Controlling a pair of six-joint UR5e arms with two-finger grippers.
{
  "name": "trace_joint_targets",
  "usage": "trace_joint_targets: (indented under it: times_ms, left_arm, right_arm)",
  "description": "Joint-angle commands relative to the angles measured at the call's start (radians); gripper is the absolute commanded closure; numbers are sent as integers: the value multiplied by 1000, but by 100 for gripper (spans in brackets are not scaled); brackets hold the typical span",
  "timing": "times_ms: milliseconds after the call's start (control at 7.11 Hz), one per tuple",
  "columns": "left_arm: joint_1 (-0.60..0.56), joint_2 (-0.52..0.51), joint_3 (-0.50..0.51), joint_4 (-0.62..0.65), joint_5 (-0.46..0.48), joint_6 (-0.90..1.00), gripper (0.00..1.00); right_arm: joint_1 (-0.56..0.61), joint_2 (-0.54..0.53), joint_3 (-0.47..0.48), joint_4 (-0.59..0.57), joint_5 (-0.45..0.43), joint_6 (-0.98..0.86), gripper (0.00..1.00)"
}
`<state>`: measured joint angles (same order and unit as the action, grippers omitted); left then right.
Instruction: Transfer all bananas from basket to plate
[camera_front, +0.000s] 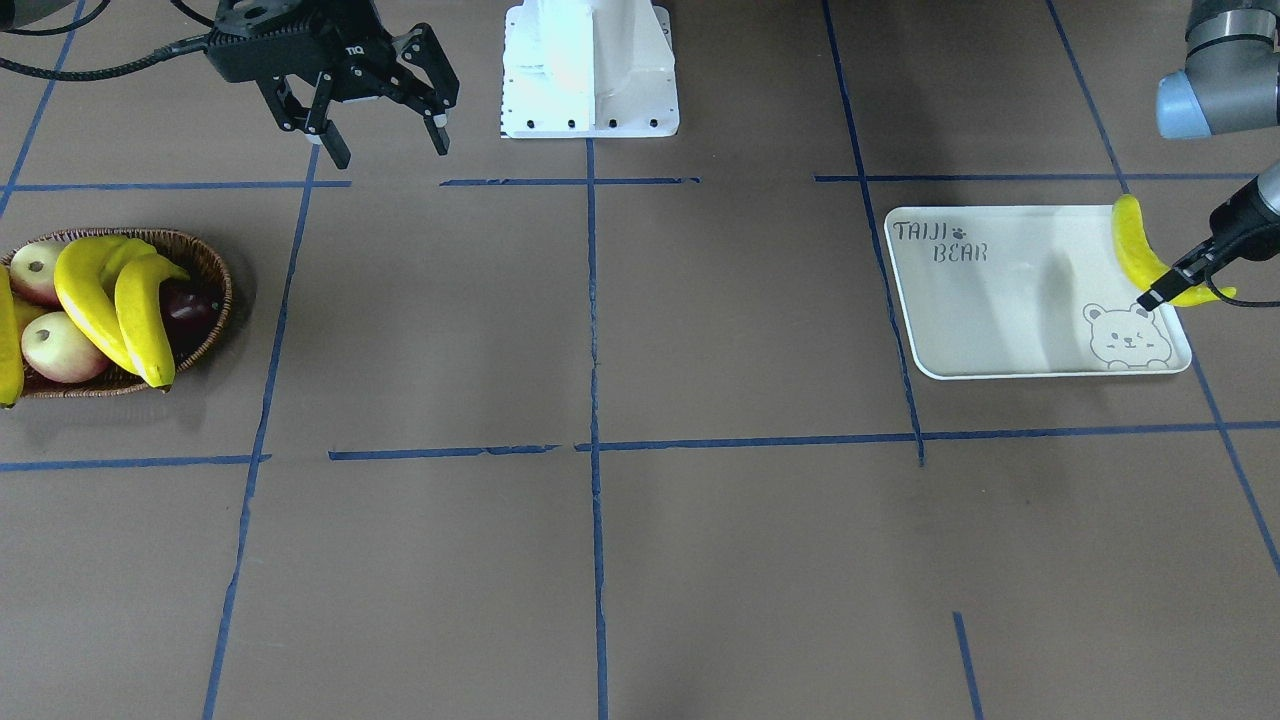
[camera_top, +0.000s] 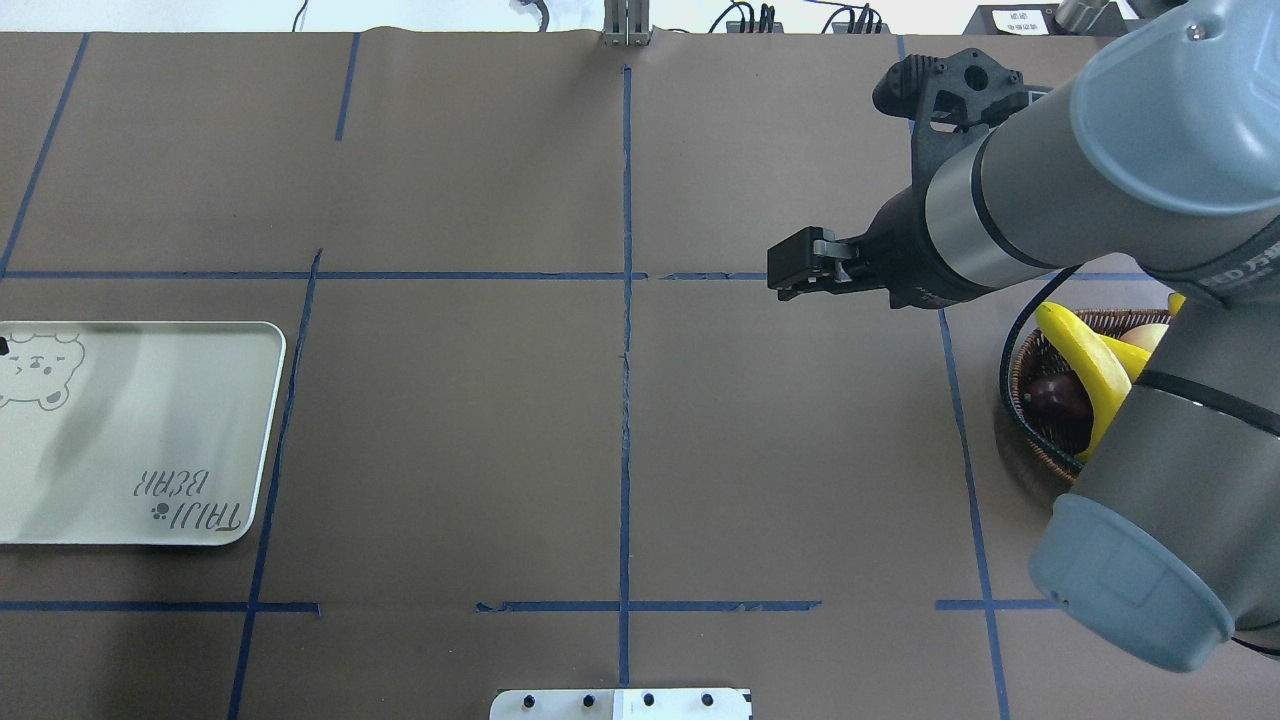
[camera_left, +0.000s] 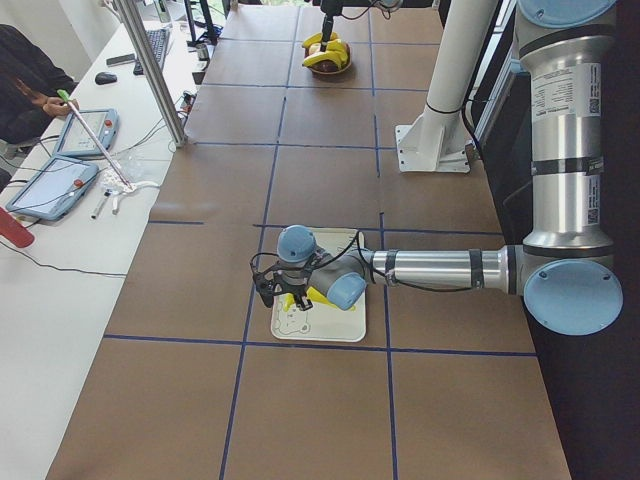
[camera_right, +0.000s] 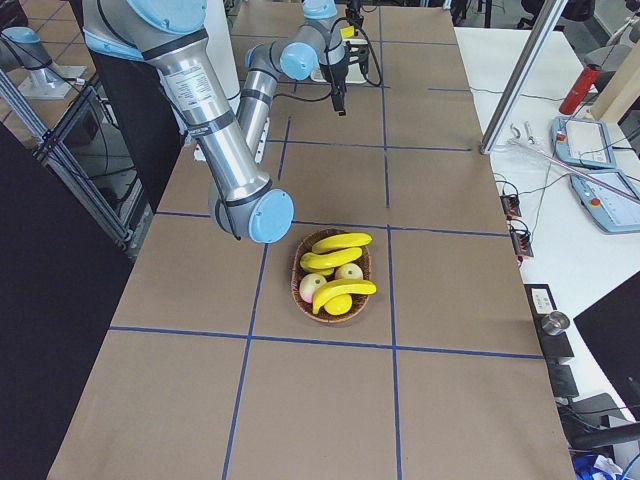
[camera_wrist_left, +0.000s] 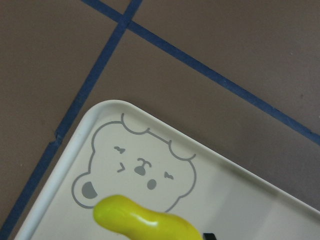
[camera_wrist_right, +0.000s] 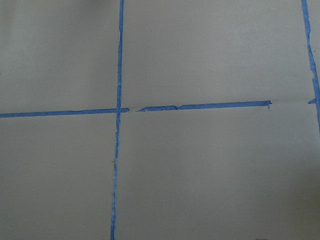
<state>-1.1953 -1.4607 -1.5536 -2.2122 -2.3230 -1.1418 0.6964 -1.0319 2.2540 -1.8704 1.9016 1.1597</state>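
My left gripper is shut on one yellow banana, holding it over the bear-drawing corner of the off-white plate. The left wrist view shows that banana's tip just above the bear outline on the plate. Three more bananas lie in the wicker basket at the other end of the table. My right gripper hangs open and empty behind the basket, above bare table. The right arm hides much of the basket in the overhead view.
Pale apples and a dark red fruit share the basket. The white robot base stands at the table's middle back. Blue tape lines grid the brown table. A person and tablets are at a side table.
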Motion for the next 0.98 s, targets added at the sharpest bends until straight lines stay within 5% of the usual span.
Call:
trace_joint_targets:
  times_ms: [0, 844]
  left_arm:
    - [0, -13, 78, -62, 1, 1, 100]
    - [37, -36, 78, -66, -3, 1, 97]
  right_arm:
    - [0, 0, -1, -1, 1, 0, 0]
    - [3, -7, 2, -1, 2, -2, 0]
